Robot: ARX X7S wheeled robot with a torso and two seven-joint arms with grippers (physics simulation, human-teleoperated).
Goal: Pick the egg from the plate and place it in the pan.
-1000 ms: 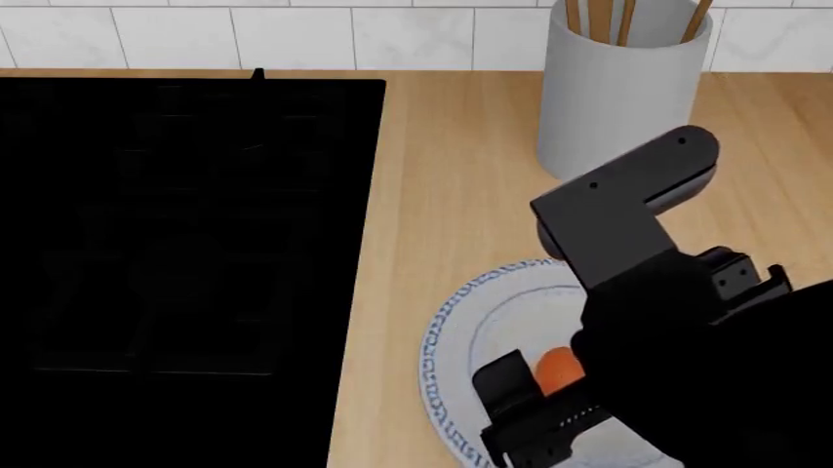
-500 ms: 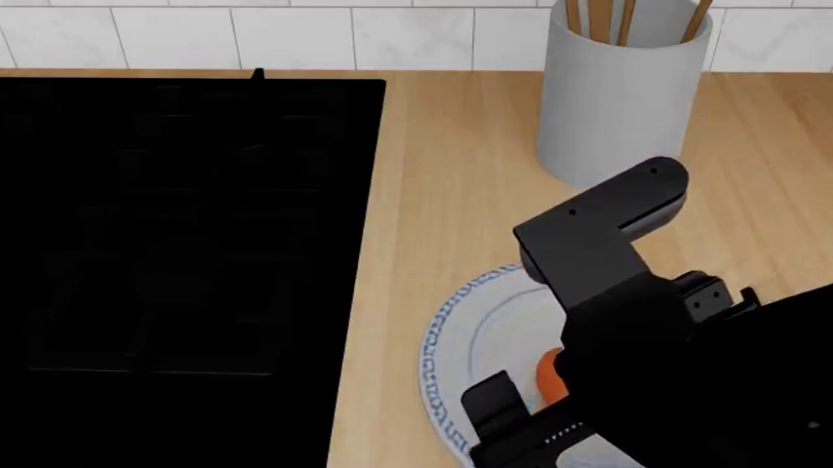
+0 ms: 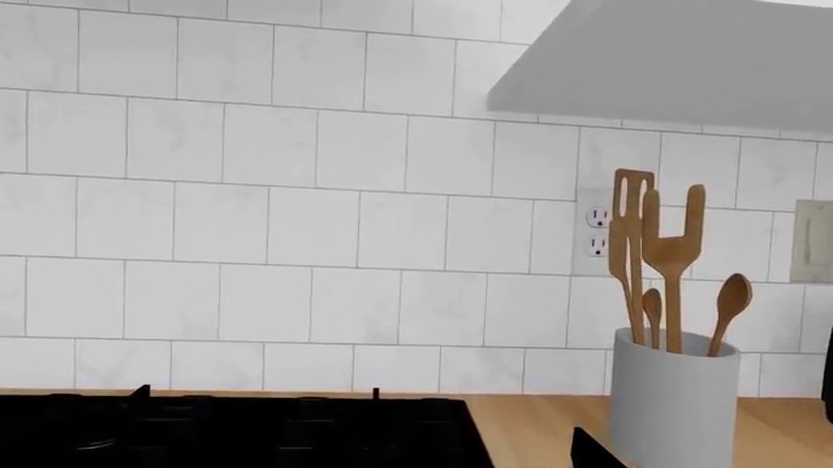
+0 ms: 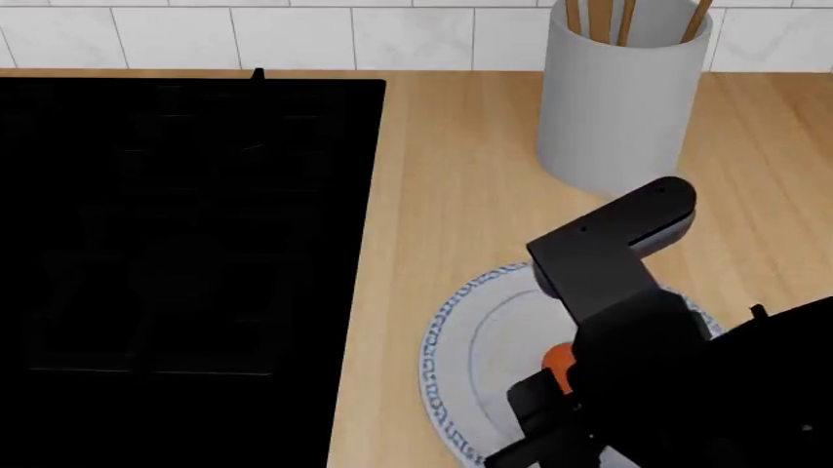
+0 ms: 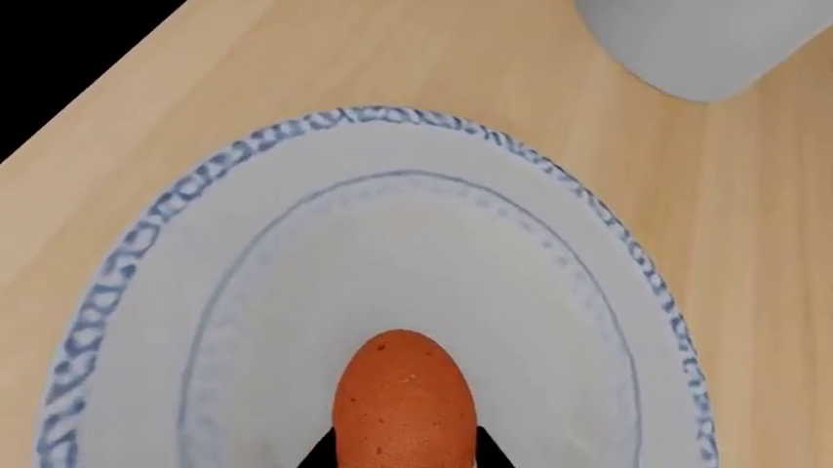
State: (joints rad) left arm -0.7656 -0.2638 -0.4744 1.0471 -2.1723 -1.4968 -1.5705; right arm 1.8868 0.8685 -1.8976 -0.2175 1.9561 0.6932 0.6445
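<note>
The orange-brown speckled egg [image 5: 404, 405] lies on the white plate with a blue patterned rim [image 5: 131, 263]. In the right wrist view my right gripper [image 5: 404, 458] has its two black fingertips [image 5: 323, 454] pressed against the egg's two sides. In the head view the right arm covers most of the plate [image 4: 458, 341], and only a sliver of egg [image 4: 557, 357] shows. I cannot tell the pan apart from the black stovetop [image 4: 182, 224]. Of the left gripper only a black wedge [image 3: 592, 454] shows at the frame's edge.
A tall grey utensil cylinder [image 4: 618, 97] with wooden spoons stands behind the plate, close to the right arm's elbow. The black stovetop fills the left of the wooden counter [image 4: 443, 175]. A white tiled wall [image 3: 260, 195] runs along the back.
The right arm has dropped lower over the plate, hiding more of the egg. The visible finger has moved in from a clear gap to right beside the egg.
</note>
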